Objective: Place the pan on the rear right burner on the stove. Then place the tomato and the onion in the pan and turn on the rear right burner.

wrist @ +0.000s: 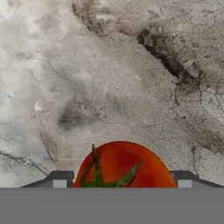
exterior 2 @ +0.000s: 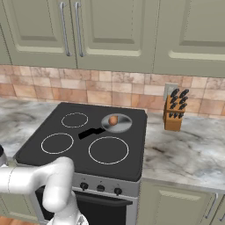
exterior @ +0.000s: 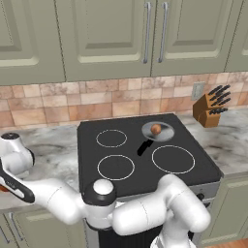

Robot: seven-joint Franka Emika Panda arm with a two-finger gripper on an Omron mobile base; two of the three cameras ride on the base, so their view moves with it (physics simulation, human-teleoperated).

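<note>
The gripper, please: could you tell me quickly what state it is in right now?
Gripper: fingers closed on either side of the tomato, which sits on the marble counter; it looks gripped, not yet lifted.

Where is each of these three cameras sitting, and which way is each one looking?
Left base view: behind the arm on its left, looking forward and down at the stove; the white arm crosses the bottom.
Right base view: behind on the right, facing the same stove; the arm rises at lower left.
Hand view: on the hand, looking down at the marble counter and the tomato between the gripper tips.
Both base views share the pan holding the onion and the knife block.
</note>
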